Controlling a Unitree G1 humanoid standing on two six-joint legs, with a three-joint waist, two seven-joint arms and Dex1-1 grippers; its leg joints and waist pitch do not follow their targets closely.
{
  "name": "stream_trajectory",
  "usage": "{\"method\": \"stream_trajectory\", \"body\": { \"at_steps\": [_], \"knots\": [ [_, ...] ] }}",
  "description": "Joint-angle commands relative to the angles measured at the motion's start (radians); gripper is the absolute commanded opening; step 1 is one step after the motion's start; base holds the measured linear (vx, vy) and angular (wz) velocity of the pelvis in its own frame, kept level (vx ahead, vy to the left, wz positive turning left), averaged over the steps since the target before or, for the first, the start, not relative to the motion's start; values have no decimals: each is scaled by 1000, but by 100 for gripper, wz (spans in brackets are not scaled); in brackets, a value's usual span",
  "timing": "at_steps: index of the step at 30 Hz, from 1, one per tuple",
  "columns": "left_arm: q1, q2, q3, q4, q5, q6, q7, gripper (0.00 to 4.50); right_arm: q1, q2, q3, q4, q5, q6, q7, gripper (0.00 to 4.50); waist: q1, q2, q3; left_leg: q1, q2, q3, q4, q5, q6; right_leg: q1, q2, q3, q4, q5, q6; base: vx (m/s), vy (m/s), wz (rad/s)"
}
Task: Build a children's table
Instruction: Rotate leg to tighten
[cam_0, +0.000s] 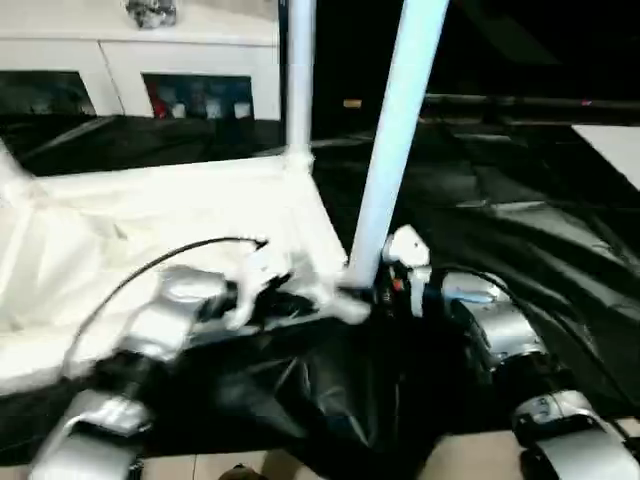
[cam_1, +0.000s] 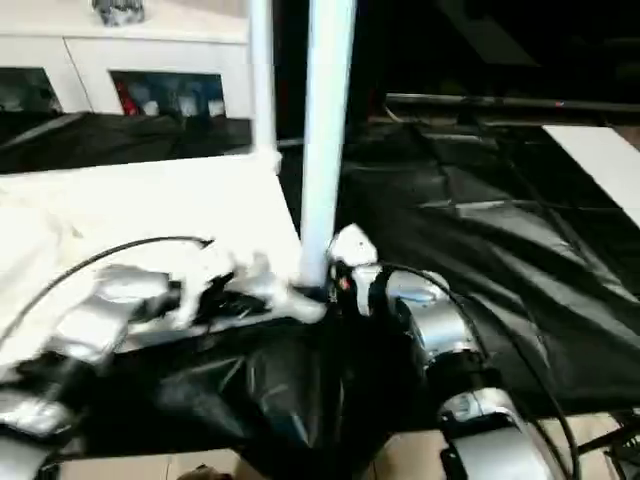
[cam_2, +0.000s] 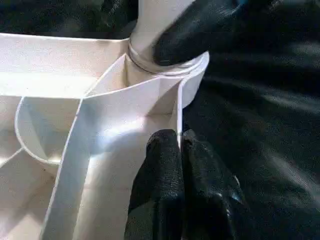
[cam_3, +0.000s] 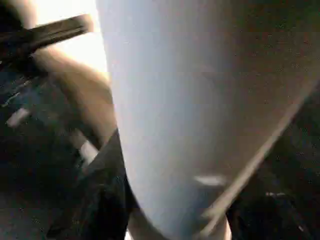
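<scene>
**Leg going into the near corner: this is where it could get crooked**

Closest to the robot, the left gripper (cam_2: 175, 150) is pinching the side wall of the tabletop (cam_0: 150, 230) right by the near corner, its jaws pressed together on that thin rib. The top is lying upside down on black sheeting (cam_0: 520, 230), ribs facing up. Just past that, the right gripper (cam_0: 385, 280) is reaching in at the base of a leg (cam_0: 395, 130) sitting in the corner socket (cam_2: 170, 67). A black finger (cam_2: 200, 25) is pressing against the leg just above the socket, but I can't tell how the right jaws are set.

My worry: the leg is leaning a bit in the head views, so pushing down now could jam it at an angle instead of seating it. The left grip is only on a thin wall, so it might slip and let the top slide on the slick sheeting.

Farther back, another leg (cam_0: 297, 75) is already standing upright in the far corner, with a white cabinet (cam_0: 140, 60) behind.
</scene>
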Motion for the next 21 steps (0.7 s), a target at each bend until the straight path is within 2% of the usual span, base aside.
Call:
{"method": "stream_trajectory", "body": {
  "at_steps": [1,2,3,4,5,6,7,8,10,14,17,18,21],
  "knots": [
    [-57,-94,43,41,-9,7,223,0,12,100,75,68,-41,47,-83,199,-9,-5,-36,42,61,-47,-72,-418,-58,-1,-105,48,-122,-538,-130,-61,11,-2],
    [-70,-113,44,57,-4,9,256,0,-3,125,56,90,-34,65,-145,199,-13,-5,-36,39,60,-50,-75,-421,-55,-1,-107,49,-124,-565,-115,-53,18,-4],
    [-81,-131,39,72,9,4,283,0,-17,149,43,111,-36,80,-205,199,-17,-6,-39,32,60,-54,-80,-416,-55,3,-104,45,-121,-552,-106,0,0,0],
    [-87,-140,37,80,15,1,295,0,-24,160,38,120,-39,87,-233,199,-19,2,-39,32,61,-54,-83,-419,-55,2,-103,44,-120,-539,-105,0,0,0],
    [-93,-153,27,88,25,-4,297,0,-36,178,34,136,-43,80,-267,199,-20,3,-41,31,61,-54,-84,-421,-55,3,-102,43,-120,-520,-104,0,0,0],
    [-95,-159,22,91,30,-8,296,0,-42,188,33,144,-46,74,-283,199,-23,1,-44,27,62,-53,-85,-409,-52,5,-103,43,-116,-473,-113,0,0,0],
    [-97,-163,18,94,33,-12,293,0,-50,199,30,153,-48,56,-295,199,-22,3,-46,22,63,-53,-90,-386,-44,12,-102,41,-112,-420,-120,0,0,0],
    [-96,-162,17,93,31,-13,285,0,-53,205,20,155,-34,54,-279,199,-22,4,-46,21,63,-52,-90,-380,-41,11,-101,41,-112,-400,-123,0,0,0],
    [-95,-157,16,95,32,-19,273,0,-57,212,4,156,-15,55,-261,253,-20,2,-44,29,61,-45,-86,-396,-32,4,-101,45,-115,-380,-136,0,0,0],
    [-87,-132,18,90,31,-35,238,0,-54,201,-4,134,5,61,-206,287,-18,2,-44,27,62,-46,-86,-393,-22,7,-105,46,-117,-399,-134,0,0,0],
    [-69,-93,18,70,20,-56,169,0,-41,163,4,93,27,56,-111,305,-16,2,-46,25,62,-44,-86,-371,-15,9,-103,47,-114,-371,-136,0,0,0],
    [-64,-84,16,62,17,-59,152,0,-37,152,5,82,33,59,-87,328,-15,1,-48,21,63,-43,-85,-345,-4,12,-101,47,-110,-327,-143,0,0,0],
    [-41,-42,12,29,-1,-73,70,0,-16,93,29,28,35,54,24,344,-12,2,-51,19,64,-37,-80,-306,14,14,-99,47,-102,-260,-169,0,0,0]
  ]
}}
